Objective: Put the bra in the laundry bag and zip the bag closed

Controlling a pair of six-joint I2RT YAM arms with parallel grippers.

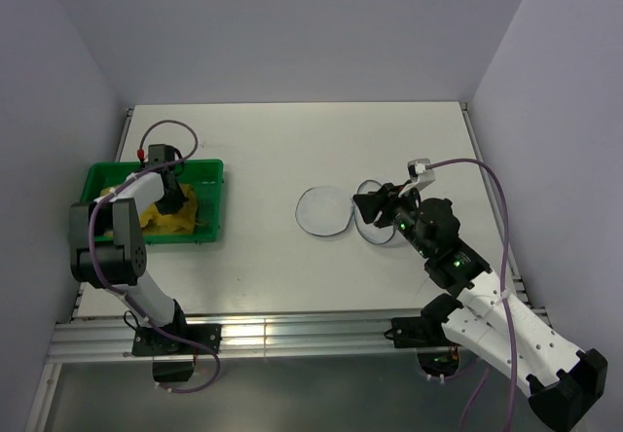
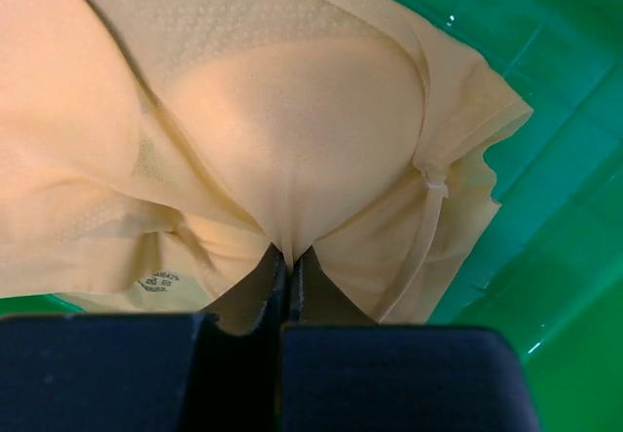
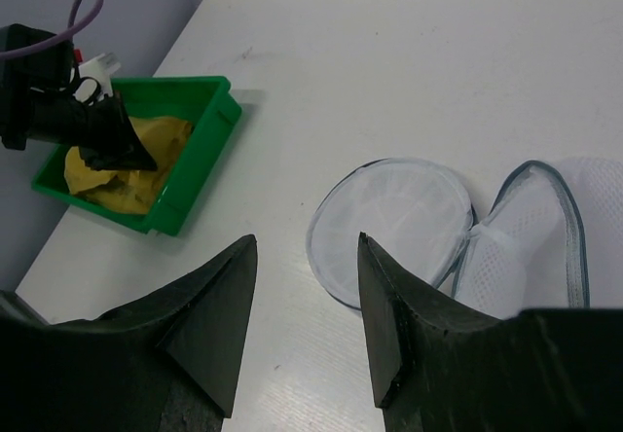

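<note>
The mustard-yellow bra (image 1: 165, 215) lies bunched in the green tray (image 1: 156, 166) at the table's left. My left gripper (image 1: 173, 197) reaches down into the tray. In the left wrist view its jaws (image 2: 290, 257) are shut together with a fold of the bra (image 2: 292, 130) pinched at their tips. The laundry bag (image 1: 324, 210) lies open mid-table, its two round mesh halves spread flat side by side. My right gripper (image 1: 375, 201) hovers over the bag's right half. Its fingers (image 3: 307, 242) stand apart with nothing between them, above the bag (image 3: 394, 213).
The tray's green floor (image 2: 565, 208) shows to the right of the bra. From the right wrist, the tray (image 3: 200, 155) sits near the table's left edge with the left gripper (image 3: 107, 135) inside it. White walls enclose the table on three sides.
</note>
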